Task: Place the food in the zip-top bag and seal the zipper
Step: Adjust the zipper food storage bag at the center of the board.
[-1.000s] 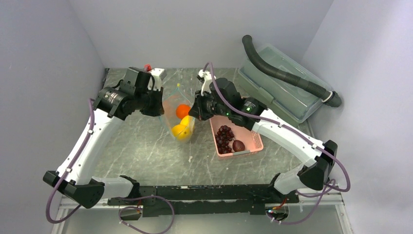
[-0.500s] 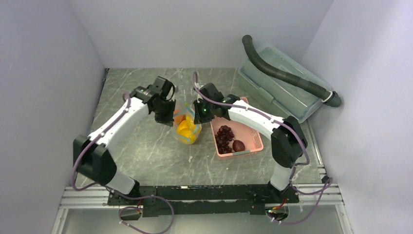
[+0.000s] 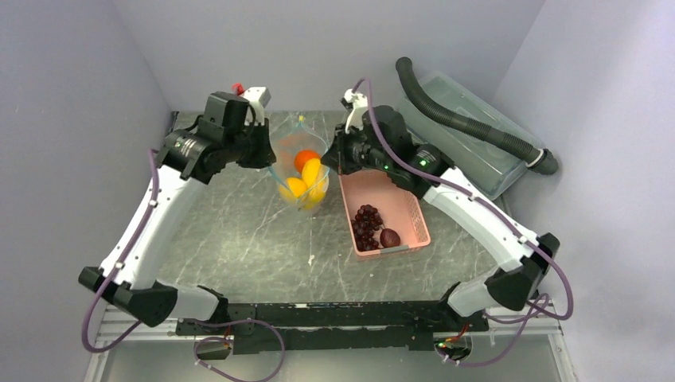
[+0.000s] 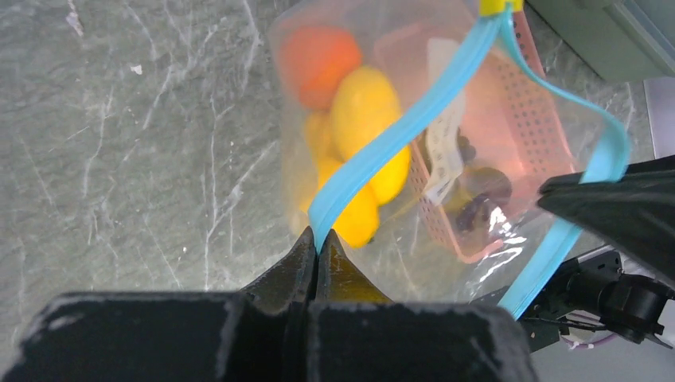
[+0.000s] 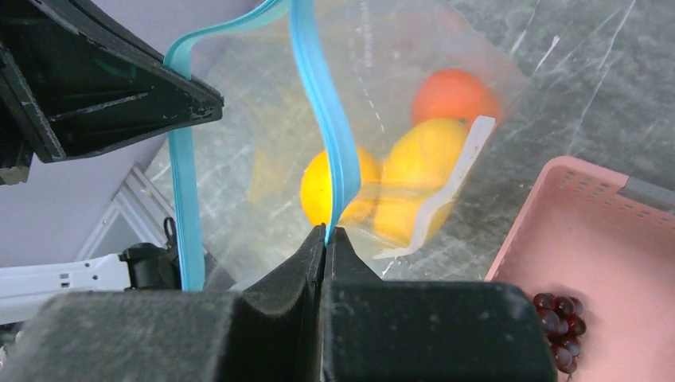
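The clear zip-top bag (image 3: pixel 288 151) hangs between my two grippers above the table. Its blue-teal zipper (image 4: pixel 398 131) is spread open, with a small yellow tab (image 4: pixel 497 6) at the far end. My left gripper (image 4: pixel 316 239) is shut on one side of the strip. On the other side (image 5: pixel 318 103) my right gripper (image 5: pixel 326 231) is shut. An orange (image 3: pixel 303 160) and yellow fruits (image 3: pixel 312 177) lie inside the bag. Dark purple grapes (image 3: pixel 367 223) and a dark reddish-brown round fruit (image 3: pixel 389 237) sit in the pink basket (image 3: pixel 394 195).
The pink basket stands just right of the hanging bag. A large clear lidded box (image 3: pixel 466 151) lies at the back right with a black corrugated hose (image 3: pixel 470 123) across it. Grey walls close in the left, back and right.
Both arms have risen and drawn toward the back with the bag. The bag now hangs a little higher with its mouth spread open. The basket has not moved.
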Available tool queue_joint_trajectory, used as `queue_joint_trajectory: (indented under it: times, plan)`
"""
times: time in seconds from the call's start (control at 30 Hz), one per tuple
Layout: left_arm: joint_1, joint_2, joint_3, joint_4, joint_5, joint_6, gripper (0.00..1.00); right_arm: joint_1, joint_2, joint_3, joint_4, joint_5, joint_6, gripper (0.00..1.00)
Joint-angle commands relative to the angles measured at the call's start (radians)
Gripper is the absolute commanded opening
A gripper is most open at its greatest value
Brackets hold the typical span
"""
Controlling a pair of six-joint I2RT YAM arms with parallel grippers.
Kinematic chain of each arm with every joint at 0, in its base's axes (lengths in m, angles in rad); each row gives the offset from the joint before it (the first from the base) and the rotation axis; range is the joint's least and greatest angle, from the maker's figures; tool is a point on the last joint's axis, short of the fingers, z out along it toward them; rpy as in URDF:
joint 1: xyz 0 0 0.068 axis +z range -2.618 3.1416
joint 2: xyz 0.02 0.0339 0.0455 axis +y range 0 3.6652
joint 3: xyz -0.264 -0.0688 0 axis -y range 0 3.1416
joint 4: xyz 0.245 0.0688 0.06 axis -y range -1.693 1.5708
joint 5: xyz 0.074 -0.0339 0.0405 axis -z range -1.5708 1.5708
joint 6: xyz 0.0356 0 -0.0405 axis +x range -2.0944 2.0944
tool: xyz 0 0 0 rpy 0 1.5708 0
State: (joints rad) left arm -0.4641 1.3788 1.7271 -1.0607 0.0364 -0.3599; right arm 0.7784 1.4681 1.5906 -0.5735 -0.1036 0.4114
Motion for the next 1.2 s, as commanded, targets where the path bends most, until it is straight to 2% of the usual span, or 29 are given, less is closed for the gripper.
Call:
queue_joint_trajectory:
  times: [0.0, 0.23, 0.33, 0.47, 0.67, 0.8, 0.97, 1.17]
  plan:
    - [0.001, -0.024, -0.029, -0.032, -0.030, 0.007, 0.00, 0.001, -0.009, -0.001, 0.005, 0.029, -0.011, 0.00]
    - [0.001, 0.020, -0.269, 0.088, 0.013, -0.033, 0.00, -0.004, 0.082, -0.140, 0.082, -0.023, 0.026, 0.00]
    - [0.001, 0.066, -0.309, 0.097, 0.068, -0.046, 0.00, -0.004, 0.119, -0.157, 0.085, -0.032, 0.033, 0.00]
    - [0.002, 0.055, -0.272, 0.086, 0.058, -0.033, 0.00, -0.004, 0.103, -0.127, 0.070, -0.017, 0.030, 0.00]
    - [0.001, -0.004, -0.076, -0.002, 0.009, 0.001, 0.00, 0.002, 0.034, -0.013, 0.015, 0.017, 0.014, 0.00]
    - [0.001, -0.036, -0.022, -0.032, -0.006, 0.013, 0.00, 0.008, -0.005, 0.003, 0.014, 0.018, 0.012, 0.00]
    - [0.001, -0.041, -0.080, -0.017, -0.028, 0.013, 0.00, 0.009, 0.015, -0.053, 0.043, 0.010, 0.027, 0.00]
    - [0.001, -0.031, -0.245, 0.058, -0.019, -0.004, 0.00, 0.009, 0.106, -0.142, 0.099, -0.026, 0.053, 0.00]
